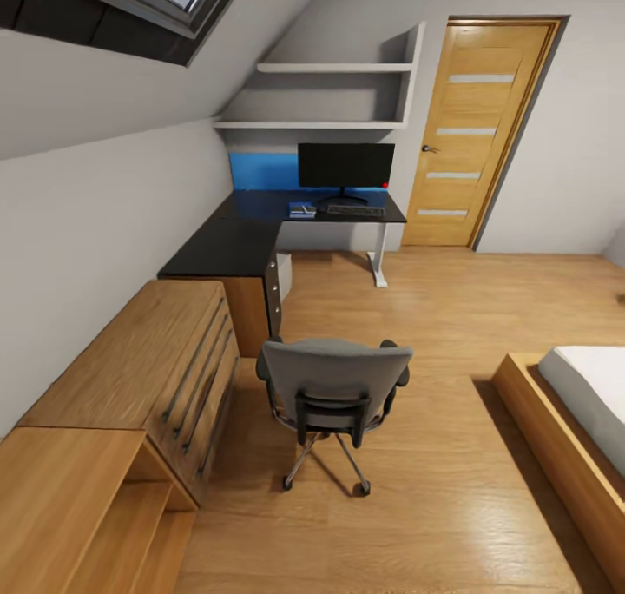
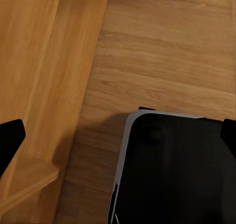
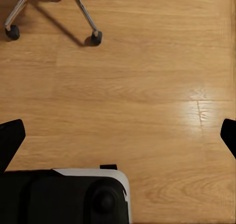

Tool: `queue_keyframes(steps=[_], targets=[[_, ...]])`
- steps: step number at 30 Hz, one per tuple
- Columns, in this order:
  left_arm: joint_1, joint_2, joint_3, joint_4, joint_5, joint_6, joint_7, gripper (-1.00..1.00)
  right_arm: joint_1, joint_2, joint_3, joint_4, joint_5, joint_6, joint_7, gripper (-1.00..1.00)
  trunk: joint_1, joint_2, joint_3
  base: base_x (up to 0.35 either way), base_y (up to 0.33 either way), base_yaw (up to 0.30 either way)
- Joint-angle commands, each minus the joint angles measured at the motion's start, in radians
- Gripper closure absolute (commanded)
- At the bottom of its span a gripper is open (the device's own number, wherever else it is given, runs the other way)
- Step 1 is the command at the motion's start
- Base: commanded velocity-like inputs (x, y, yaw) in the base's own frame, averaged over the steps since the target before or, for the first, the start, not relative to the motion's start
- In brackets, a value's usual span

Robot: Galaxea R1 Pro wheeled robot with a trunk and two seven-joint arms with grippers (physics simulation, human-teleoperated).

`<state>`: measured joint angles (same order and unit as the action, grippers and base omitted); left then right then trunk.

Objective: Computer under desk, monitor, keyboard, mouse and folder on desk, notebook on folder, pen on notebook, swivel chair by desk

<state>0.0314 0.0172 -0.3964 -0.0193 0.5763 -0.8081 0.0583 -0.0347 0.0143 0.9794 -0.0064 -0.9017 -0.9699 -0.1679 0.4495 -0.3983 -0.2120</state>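
Head view takes in the bedroom from the wood-plank floor [image 1: 408, 490] up to the sloped ceiling. Largest is the long black L-shaped desk with a glossy top [image 1: 234, 247], set in the far corner with its drawer unit facing the room. Nearer along the same wall stands the low wooden dresser with dark bar handles [image 1: 156, 359]. A wooden door with frosted panes [image 1: 473, 134] is shut beside the desk, and a wood-framed bed with a white mattress [image 1: 582, 403] edges in opposite the dresser. The grey-upholstered swivel chair with black armrests and a chrome star base [image 1: 334, 394] stands on open floor, well apart from the desk, its back toward the camera. On the desk the wide flat black monitor [image 1: 345, 165] stands upright before a blue wall panel [image 1: 260, 170]; the slim dark keyboard [image 1: 356, 210] lies just in front of its foot, and a small flat blue object [image 1: 302, 209], too small to identify, lies beside the keyboard.

Right wrist view shows the right gripper [image 3: 118, 135] with fingers [image 3: 11, 135] spread wide and empty over bare floor; the chair's chrome legs and castors lie beyond the fingertips. Left wrist view shows the left gripper [image 2: 118, 135] likewise parted, holding nothing, one finger [image 2: 10, 138] over the wooden furniture, floor between the fingers.
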Motion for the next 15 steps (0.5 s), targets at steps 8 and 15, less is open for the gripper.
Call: queue_keyframes(steps=[8, 15], targets=[[0.000, 0.001, -0.009, -0.002, 0.003, -0.001, 0.006, -1.00, -0.001, 0.005, 0.010, 0.000, 0.001, -0.001, -0.010, -1.00, 0.001, -0.002, -0.003, 0.000, 0.020, -0.269], [0.000, 0.001, -0.008, -0.002, 0.004, 0.000, 0.006, -1.00, -0.001, 0.008, 0.010, 0.000, 0.001, -0.001, -0.010, -1.00, 0.001, -0.002, -0.003, 0.000, 0.002, -0.269]])
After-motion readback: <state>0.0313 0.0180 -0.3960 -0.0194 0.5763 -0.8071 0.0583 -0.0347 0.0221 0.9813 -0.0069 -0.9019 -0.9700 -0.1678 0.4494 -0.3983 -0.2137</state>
